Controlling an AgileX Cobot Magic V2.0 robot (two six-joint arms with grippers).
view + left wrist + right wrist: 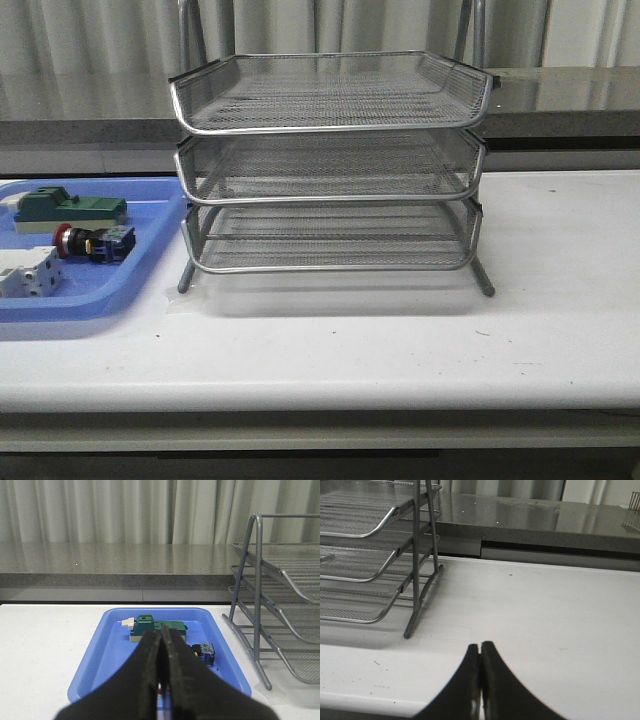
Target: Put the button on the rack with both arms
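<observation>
- Jaws: the left gripper (163,680) has its jaws pressed together with nothing between them. The right gripper (480,680) is the same: jaws closed and empty.
- The button (92,242) lies on its side in the blue tray (150,275), ahead of the left jaws and slightly to their right. Only its blue rear block shows in the left wrist view; the jaws cover the rest.
- The rack (330,170) stands on the worktop (560,300), right of the left jaws and left of the right jaws. Its three mesh trays appear empty.
- Judgement: pickup has not started. The left jaws must open before descending on the button.
- A green block (70,208) lies beyond the button; a white terminal block (28,272) lies just beside it. Both crowd the approach.
- The tray rim and the rack's frame leg (257,600) stand between the button and the tiers.
</observation>
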